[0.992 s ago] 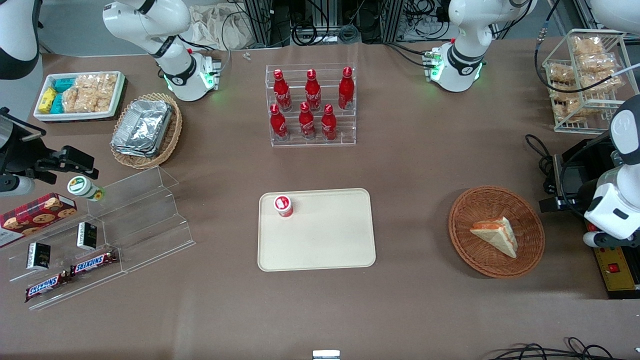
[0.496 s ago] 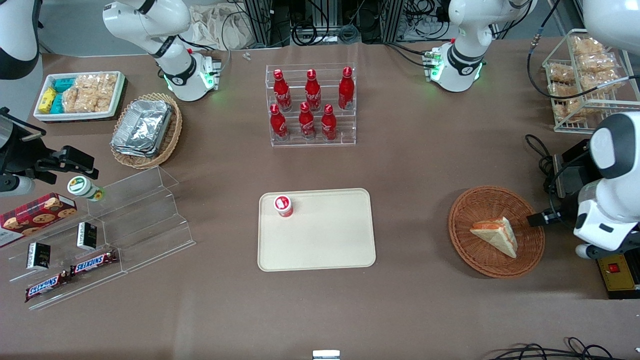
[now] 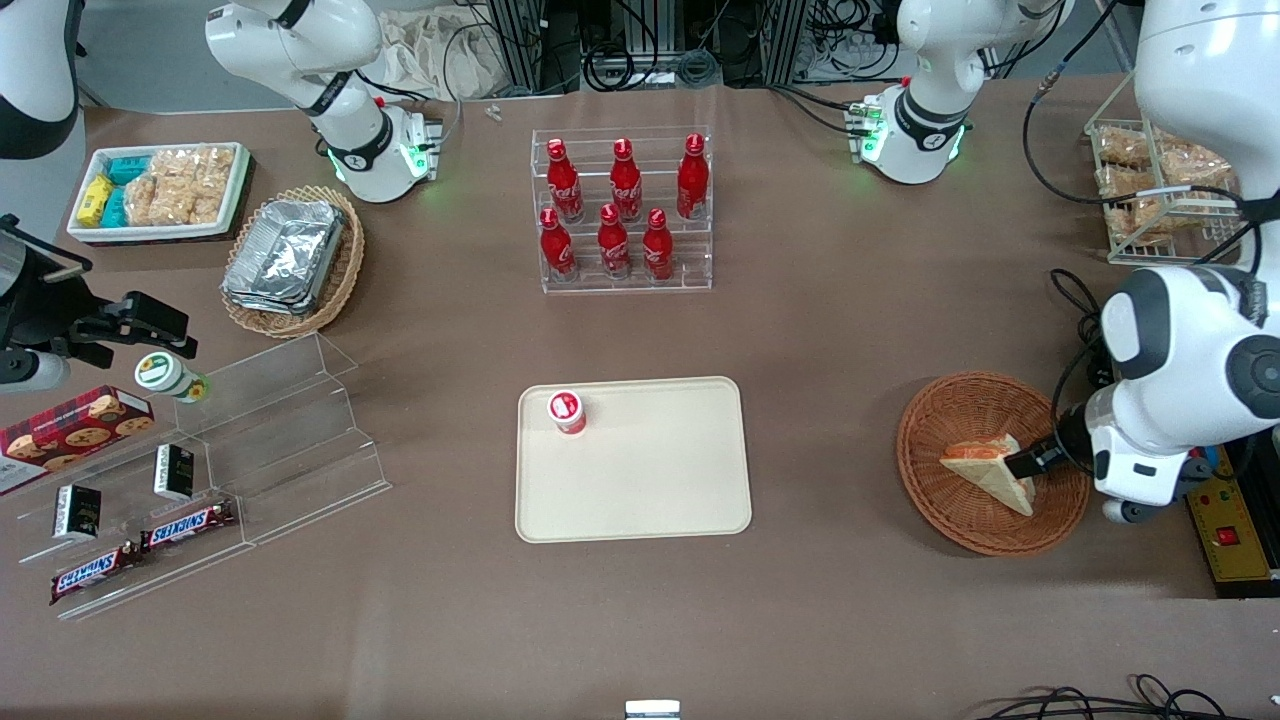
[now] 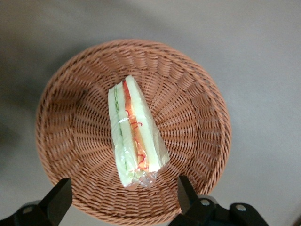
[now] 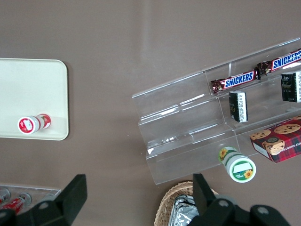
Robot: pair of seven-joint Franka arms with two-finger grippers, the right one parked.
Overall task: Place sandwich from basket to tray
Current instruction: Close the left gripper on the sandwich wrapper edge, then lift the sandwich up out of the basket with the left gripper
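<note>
The sandwich (image 4: 135, 135) is a plastic-wrapped wedge of pale bread with green and red-orange filling layers, lying in the middle of the round reddish-brown wicker basket (image 3: 940, 500). The hand (image 4: 122, 200) hovers above the basket, fingers (image 4: 57, 201) spread wide to either side of the sandwich's broad end, touching nothing. Toward the parked arm's end of the counter (image 3: 830, 330) lies the cream tray (image 3: 650, 480), carrying a small red-lidded cup (image 3: 566, 412) in one corner.
</note>
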